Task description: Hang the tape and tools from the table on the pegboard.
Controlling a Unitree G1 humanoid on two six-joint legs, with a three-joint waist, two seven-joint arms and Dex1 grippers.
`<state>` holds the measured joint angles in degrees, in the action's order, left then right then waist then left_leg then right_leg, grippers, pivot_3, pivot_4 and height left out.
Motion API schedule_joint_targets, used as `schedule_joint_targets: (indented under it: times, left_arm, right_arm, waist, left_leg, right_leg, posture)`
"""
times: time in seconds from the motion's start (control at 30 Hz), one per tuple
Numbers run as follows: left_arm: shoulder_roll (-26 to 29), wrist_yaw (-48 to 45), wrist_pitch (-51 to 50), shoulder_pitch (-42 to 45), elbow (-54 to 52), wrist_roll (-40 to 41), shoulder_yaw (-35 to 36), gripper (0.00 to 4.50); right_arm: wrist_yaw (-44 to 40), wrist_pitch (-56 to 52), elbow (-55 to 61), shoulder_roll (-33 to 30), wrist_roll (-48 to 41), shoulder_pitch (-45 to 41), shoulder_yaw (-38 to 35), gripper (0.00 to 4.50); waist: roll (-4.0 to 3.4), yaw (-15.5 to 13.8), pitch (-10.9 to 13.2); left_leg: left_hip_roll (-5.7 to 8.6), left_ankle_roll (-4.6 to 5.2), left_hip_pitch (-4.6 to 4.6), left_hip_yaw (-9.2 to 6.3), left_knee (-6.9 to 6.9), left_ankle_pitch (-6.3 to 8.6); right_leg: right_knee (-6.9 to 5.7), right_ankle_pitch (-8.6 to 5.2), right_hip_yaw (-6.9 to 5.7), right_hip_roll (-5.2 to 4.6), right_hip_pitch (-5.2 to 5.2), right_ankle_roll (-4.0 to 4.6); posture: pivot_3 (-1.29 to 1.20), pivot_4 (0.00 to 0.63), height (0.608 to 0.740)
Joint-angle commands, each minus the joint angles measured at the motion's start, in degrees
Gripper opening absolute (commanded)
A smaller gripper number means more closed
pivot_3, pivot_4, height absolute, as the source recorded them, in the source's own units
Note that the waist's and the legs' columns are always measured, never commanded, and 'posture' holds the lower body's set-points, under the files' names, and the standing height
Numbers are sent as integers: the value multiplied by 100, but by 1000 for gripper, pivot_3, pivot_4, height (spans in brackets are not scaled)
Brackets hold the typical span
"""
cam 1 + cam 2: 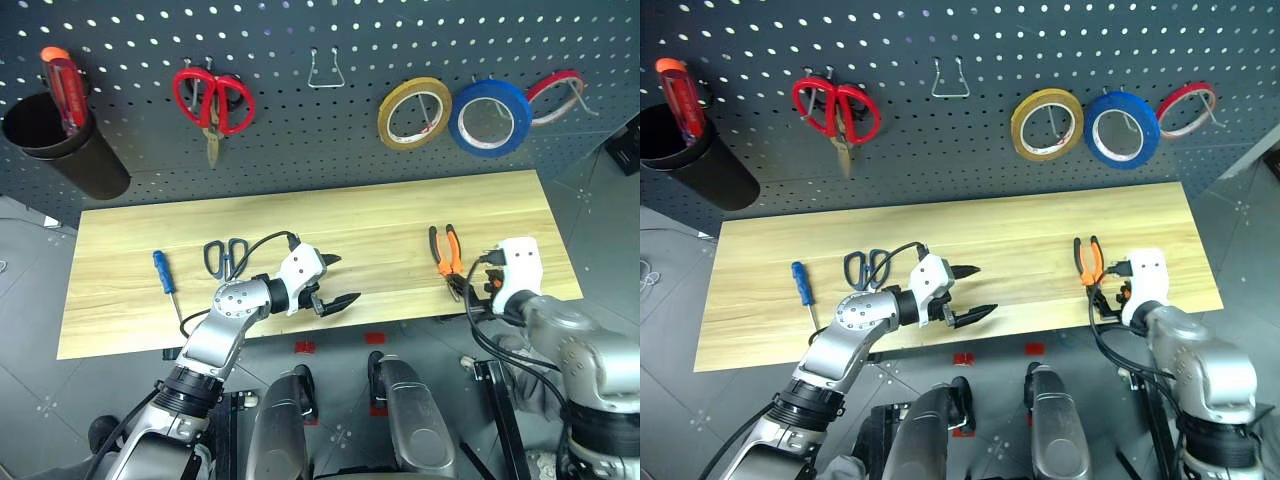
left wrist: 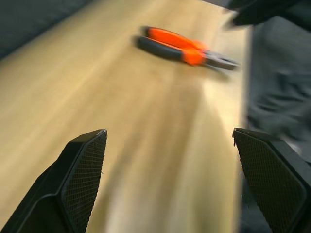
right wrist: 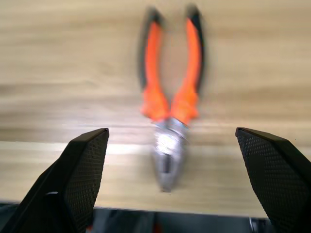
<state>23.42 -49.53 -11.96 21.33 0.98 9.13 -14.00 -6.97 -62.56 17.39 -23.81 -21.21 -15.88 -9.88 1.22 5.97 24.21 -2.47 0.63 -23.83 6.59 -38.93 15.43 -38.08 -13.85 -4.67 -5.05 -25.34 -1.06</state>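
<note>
Both hands, left (image 1: 342, 280) and right (image 3: 170, 187), gape wide and empty; the pliers (image 1: 446, 250) lie on the worktop (image 1: 380, 215) before the right one.

Workshop, dark pegboard (image 1: 300, 120) hung with tools, wood table (image 1: 380, 215) below

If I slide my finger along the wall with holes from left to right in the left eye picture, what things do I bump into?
Black cup with red screwdriver → red scissors → empty metal hook → yellow tape → blue tape → red tape.
</note>
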Motion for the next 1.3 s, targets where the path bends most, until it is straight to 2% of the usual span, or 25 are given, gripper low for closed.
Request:
schedule_joint_targets:
  times: [0.03,0.2,0.67,0.77,0.8,0.9,0.93,1.03,1.07,1.13,1.2,1.3]
  left_arm:
    - [-24,-16,-116,-55,-393,99,4,4385]
    - [-9,36,-239,-195,-683,97,22,4385]
    - [-75,195,-307,-316,-875,39,22,4385]
    - [-115,220,-290,-293,-857,21,18,4385]
    - [-121,221,-284,-286,-852,20,26,4385]
    - [-192,382,-7,-271,-783,1,183,4385]
    - [-274,513,161,-285,-761,30,298,4385]
    - [-602,908,820,-452,-824,145,663,4385]
    - [-726,1031,1060,-543,-867,194,791,4385]
    - [-986,1410,1519,-636,-878,150,1027,4385]
    - [-1220,1717,1774,-635,-860,135,1168,4385]
    - [-1732,2368,2384,-553,-807,-22,1297,4385]
  right_arm:
    - [135,476,-783,-48,524,-418,317,4468]
    - [-5,656,-1599,64,701,-952,463,4468]
    - [-170,225,-2156,398,752,-1242,442,4468]
    - [-135,367,-2148,355,885,-1201,504,3886]
    - [-150,404,-2088,334,920,-1180,526,3527]
    - [-268,404,-1456,250,881,-1089,468,2549]
    - [-357,385,-1116,203,806,-1026,434,2409]
    - [-880,491,160,15,377,-698,333,2409]
    - [-1308,952,790,-59,115,-508,289,2409]
    - [-1786,1081,1767,109,-834,-419,-167,2408]
    - [-1806,1129,2019,261,-1283,-640,-453,2408]
    - [-1956,1769,1895,301,-1187,-1542,-103,2408]
  waist:
    - [-1,16,1]
    - [-3,7,3]
    - [-4,-91,4]
    - [-4,-97,4]
    - [-4,-97,4]
    - [-4,-101,5]
    - [-6,-104,7]
    - [-13,-107,16]
    - [-13,-101,16]
    - [-13,-95,17]
    - [-9,-84,19]
    - [-8,-94,19]
  left_leg:
    - [0,0,1,2,0,0]
    - [0,0,0,9,6,0]
    - [-1,0,2,15,5,1]
    - [-1,0,3,15,5,1]
    - [-1,-1,2,15,4,1]
    - [-1,-1,2,16,6,1]
    - [-1,-1,1,16,8,1]
    - [-1,-1,-6,21,11,1]
    - [-1,-1,-7,24,13,1]
    - [-3,-2,-7,23,20,2]
    - [-9,-3,-6,20,24,3]
    - [-6,1,-2,12,13,4]
  right_leg:
    - [0,0,2,2,0,0]
    - [6,-1,8,2,-1,-1]
    - [4,-1,17,2,-3,-1]
    - [5,-1,17,2,-2,-1]
    - [5,-1,17,2,-2,-1]
    - [4,-1,18,2,-4,-2]
    - [4,-1,18,2,-6,-2]
    - [6,0,25,1,-16,-2]
    - [7,0,28,1,-18,-3]
    - [10,0,27,3,-20,-3]
    - [12,0,27,11,-19,-3]
    - [12,6,20,9,-5,-13]
  posture:
    - [-235,473,740]
    - [-199,468,740]
    - [-181,473,740]
    - [-179,473,740]
    - [-179,473,740]
    - [-175,470,740]
    - [-173,467,740]
    - [-171,459,740]
    - [-170,456,740]
    - [-165,450,740]
    - [-163,446,740]
    - [-160,432,740]
